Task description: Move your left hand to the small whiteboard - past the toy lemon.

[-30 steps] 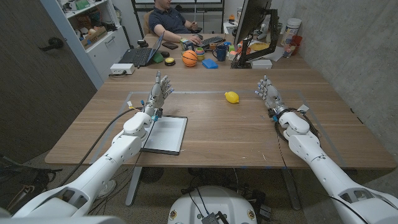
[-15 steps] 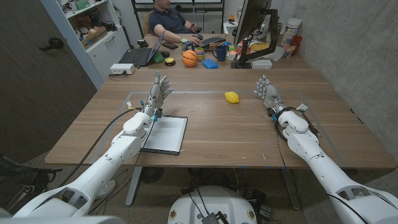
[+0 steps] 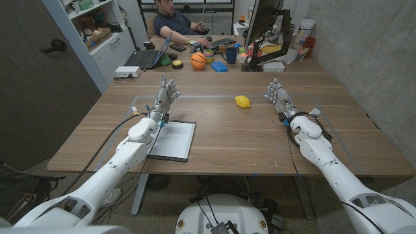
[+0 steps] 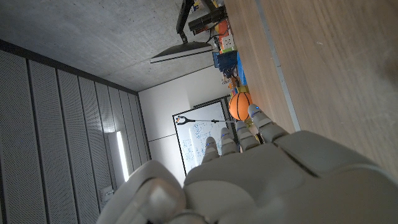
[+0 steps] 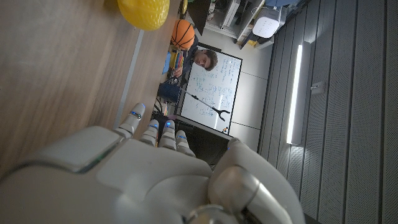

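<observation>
Over the last second my left hand (image 3: pixel 166 95) has drifted only slightly: it sits a touch higher in the head view, a little farther from the whiteboard (image 3: pixel 173 140) toward the far side of the table, its fingers apart and raised as before. My right hand (image 3: pixel 278 95) has edged very slightly toward the lemon (image 3: pixel 242 101), though the two remain well apart. Behind the table, the person (image 3: pixel 174 19) has raised their head more fully into view at the picture's top edge.
</observation>
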Motion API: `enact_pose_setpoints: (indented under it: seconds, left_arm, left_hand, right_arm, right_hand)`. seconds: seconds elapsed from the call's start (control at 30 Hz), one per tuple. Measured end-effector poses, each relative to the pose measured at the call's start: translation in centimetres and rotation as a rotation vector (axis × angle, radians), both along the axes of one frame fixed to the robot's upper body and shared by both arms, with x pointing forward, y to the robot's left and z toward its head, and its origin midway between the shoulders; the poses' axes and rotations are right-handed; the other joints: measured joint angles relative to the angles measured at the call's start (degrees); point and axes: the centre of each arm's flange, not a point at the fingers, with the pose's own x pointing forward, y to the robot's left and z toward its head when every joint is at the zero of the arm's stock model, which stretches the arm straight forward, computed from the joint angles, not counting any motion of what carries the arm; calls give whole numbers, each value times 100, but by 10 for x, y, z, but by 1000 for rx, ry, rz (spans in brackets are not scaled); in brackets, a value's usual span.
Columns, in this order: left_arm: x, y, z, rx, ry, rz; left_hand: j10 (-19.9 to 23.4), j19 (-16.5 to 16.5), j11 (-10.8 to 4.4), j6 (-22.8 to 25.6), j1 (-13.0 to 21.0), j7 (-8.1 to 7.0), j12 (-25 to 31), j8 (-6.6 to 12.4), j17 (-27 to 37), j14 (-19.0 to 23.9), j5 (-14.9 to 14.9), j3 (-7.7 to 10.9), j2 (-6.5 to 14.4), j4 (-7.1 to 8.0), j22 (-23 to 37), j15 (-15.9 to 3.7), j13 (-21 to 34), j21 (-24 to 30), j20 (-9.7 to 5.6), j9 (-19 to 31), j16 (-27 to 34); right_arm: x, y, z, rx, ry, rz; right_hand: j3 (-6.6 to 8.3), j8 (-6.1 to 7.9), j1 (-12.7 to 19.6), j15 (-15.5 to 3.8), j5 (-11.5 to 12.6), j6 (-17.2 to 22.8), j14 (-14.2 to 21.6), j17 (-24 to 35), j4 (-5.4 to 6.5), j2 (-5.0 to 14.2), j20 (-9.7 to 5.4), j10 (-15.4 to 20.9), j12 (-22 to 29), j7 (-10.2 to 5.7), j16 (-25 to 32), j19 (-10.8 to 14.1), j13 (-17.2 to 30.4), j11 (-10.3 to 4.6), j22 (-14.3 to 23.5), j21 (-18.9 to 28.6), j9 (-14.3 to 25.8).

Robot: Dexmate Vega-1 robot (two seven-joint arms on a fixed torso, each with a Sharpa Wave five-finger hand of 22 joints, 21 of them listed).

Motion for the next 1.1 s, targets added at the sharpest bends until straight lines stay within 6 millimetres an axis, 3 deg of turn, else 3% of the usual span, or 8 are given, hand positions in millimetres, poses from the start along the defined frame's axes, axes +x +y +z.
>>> enact_pose_setpoints:
  seconds: [1.1]
  left_arm:
    - [2,2,1,0,-4,-6]
  left_hand:
    - [0,51,0,0,-17,0,0,0,0,0,22,-48,17,-1,-1,0,0,-44,11,0,0]
  right_arm:
    - [0,2,1,-5,-3,0]
  right_hand:
    - [0,0,0,0,0,0,0,1,0,0,0,0,0,0,-28,0,0,0,0,-44,-1]
